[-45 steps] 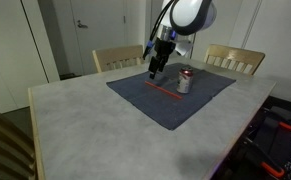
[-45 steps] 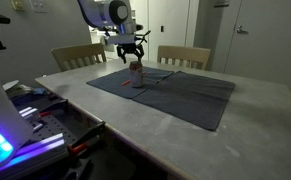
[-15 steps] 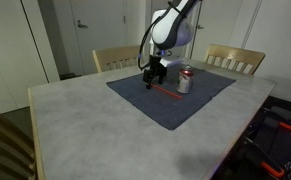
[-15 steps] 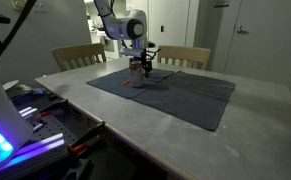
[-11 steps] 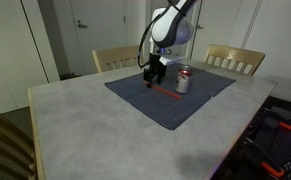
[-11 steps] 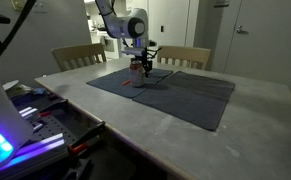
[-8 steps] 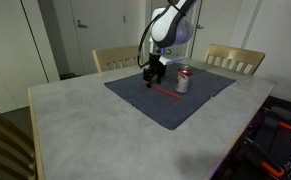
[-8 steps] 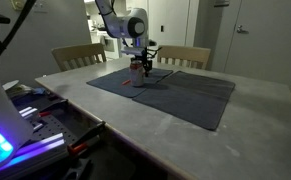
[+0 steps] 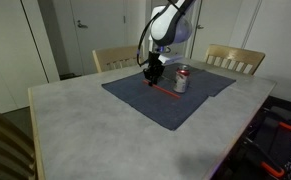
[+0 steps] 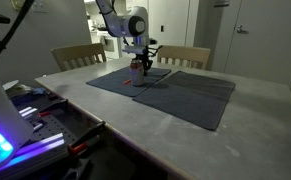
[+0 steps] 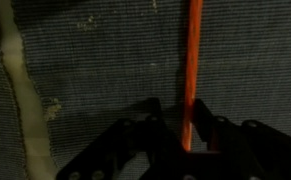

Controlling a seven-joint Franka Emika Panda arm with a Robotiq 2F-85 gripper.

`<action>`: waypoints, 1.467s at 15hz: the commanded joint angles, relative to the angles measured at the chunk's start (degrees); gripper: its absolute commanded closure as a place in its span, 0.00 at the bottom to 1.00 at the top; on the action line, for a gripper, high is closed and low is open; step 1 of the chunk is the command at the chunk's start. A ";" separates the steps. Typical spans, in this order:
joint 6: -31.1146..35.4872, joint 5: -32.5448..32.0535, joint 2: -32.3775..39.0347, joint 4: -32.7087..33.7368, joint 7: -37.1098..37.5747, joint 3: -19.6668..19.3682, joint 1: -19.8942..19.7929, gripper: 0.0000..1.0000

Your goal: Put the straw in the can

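Note:
The red straw (image 9: pixel 166 90) lies flat on the blue cloth (image 9: pixel 175 108), in front of the silver-grey can (image 9: pixel 181 81) with its red top. My gripper (image 9: pixel 153 80) is down at the straw's left end, fingertips at the cloth. In the wrist view the straw (image 11: pixel 192 70) runs up from between the two dark fingers of my gripper (image 11: pixel 188 130). The jaws stand narrow around it, and a sliver of cloth still shows beside the straw. In an exterior view my gripper (image 10: pixel 141 72) leaves the can in plain view.
The cloth (image 10: pixel 185 95) covers the far half of the pale table (image 9: pixel 85 130). Two wooden chairs (image 9: pixel 117 58) (image 9: pixel 235 58) stand behind the table. A pale strip of bare table runs down the left of the wrist view.
The jaws have narrowed around the straw over the last second. The cloth's near-left edge has slid slightly left. The arm has come down to the straw's end.

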 commanded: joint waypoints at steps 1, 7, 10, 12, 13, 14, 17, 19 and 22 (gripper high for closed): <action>-0.23 -1.68 -0.51 0.04 1.46 -1.29 1.33 0.93; -0.70 -8.15 -0.43 -1.04 7.00 -7.31 5.11 0.98; -0.58 -9.26 -0.72 -2.38 9.44 -9.36 5.20 0.98; -0.26 -8.77 -1.15 -3.16 9.84 -9.52 4.64 0.98; -0.07 -8.52 -1.63 -3.64 9.65 -9.35 4.35 0.98; 0.04 -8.25 -1.92 -3.83 9.39 -9.05 4.05 0.98; -0.06 -8.06 -4.40 -4.73 7.19 -7.52 3.48 0.98; -1.05 -8.53 -6.29 -4.81 5.29 -6.69 3.55 0.98; -2.03 -9.42 -9.25 -4.72 2.97 -5.66 3.96 0.98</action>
